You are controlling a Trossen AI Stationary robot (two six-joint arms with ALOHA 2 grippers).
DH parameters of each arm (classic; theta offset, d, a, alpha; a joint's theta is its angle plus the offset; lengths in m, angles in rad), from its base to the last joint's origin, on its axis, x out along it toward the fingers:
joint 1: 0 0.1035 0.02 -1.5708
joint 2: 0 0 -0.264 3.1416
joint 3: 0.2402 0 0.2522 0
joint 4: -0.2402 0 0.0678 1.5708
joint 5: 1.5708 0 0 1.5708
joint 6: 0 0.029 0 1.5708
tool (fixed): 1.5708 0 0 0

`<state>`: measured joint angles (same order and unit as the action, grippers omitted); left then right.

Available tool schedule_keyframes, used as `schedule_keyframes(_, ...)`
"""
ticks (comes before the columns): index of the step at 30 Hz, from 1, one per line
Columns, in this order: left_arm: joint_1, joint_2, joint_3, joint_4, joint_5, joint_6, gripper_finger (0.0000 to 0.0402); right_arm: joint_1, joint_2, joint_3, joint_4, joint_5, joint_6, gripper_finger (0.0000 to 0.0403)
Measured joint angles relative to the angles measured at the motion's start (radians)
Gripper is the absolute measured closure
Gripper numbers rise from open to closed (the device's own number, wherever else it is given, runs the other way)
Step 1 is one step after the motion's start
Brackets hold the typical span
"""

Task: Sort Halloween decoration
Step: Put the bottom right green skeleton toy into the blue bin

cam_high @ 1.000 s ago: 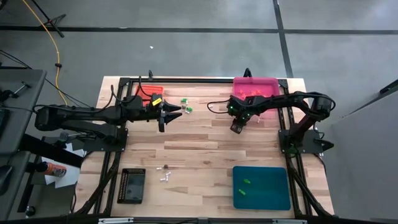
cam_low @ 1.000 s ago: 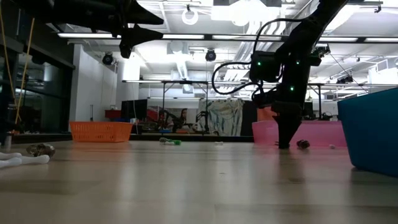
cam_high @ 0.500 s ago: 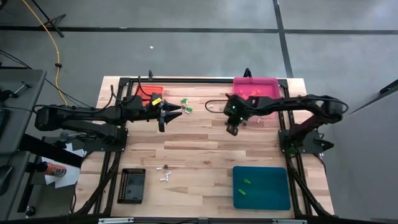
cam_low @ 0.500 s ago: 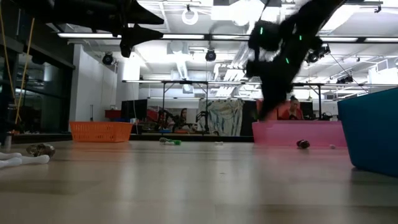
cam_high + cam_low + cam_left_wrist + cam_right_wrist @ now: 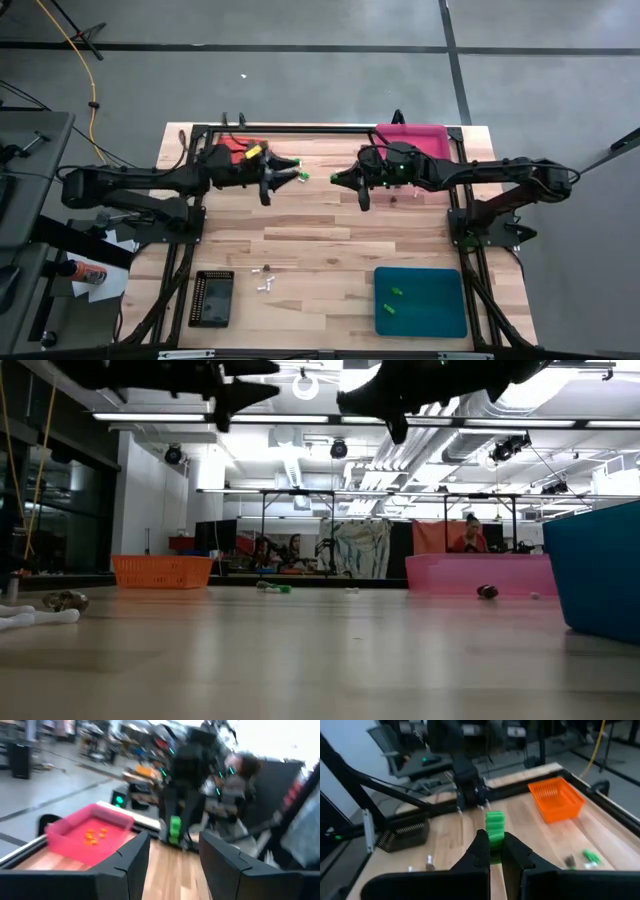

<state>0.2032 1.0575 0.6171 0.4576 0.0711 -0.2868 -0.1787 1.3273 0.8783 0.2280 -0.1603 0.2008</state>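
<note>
right end effector up in the air over the far middle of the table, fingers clamped on a bright green trinket sticking up between the tips. left end effector also raised, facing it from the other side, fingers apart with nothing between them (the gap shows only table and the other arm). more green trinkets lie on the table just under the left end effector's tips, near the orange tray at the far left. pink tray at the far right has small orange pieces in it. teal tray at the near right holds two green trinkets. black tray near left, with a few white and dark trinkets on the bare table just beside it. a dark trinket lies on the table by the pink tray in the low view
</note>
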Motion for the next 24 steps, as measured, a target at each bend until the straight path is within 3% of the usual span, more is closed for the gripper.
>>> schedule_keyframes(8,-0.034,0.166,0.172,-0.105,0.025,0.114,0.0245,0.052,0.000,0.000,0.031,-0.007,-0.033,0.0401)
schedule_keyframes(24,-0.034,0.170,0.183,-0.133,0.024,0.116,0.0245,0.066,0.000,0.000,0.032,0.001,-0.026,0.0402)
